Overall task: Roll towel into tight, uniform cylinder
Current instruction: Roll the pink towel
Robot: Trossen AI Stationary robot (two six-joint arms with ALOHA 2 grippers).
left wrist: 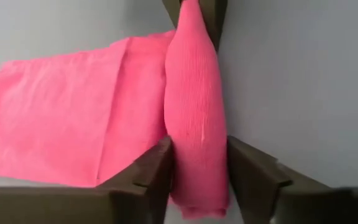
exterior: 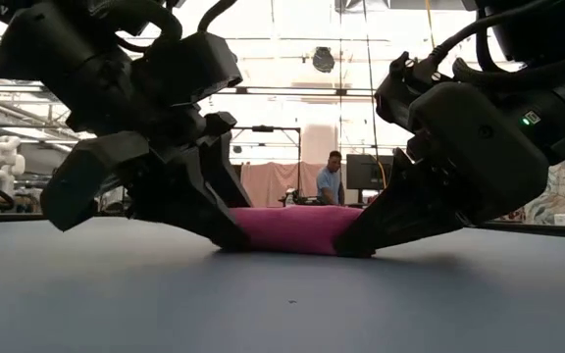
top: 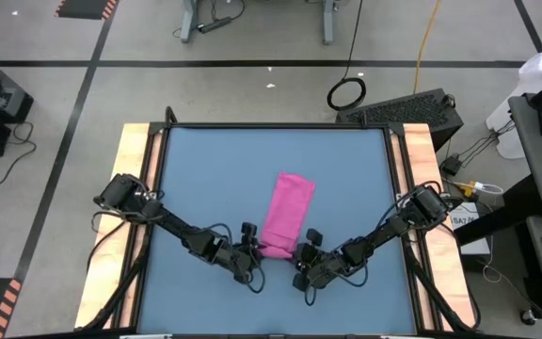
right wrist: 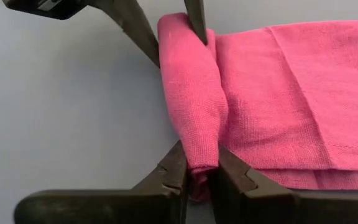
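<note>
Where the towel point(top: 287, 214) lies folded on the blue table point(top: 205, 169), its near edge is rolled into a short fold; the roll's left end is pinched by the left gripper point(top: 252, 252), and its right end is pinched by the right gripper point(top: 301, 257).

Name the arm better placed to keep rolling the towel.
Neither: left gripper and right gripper each pinch one end of the rolled edge of the towel; probably both roll together.
</note>
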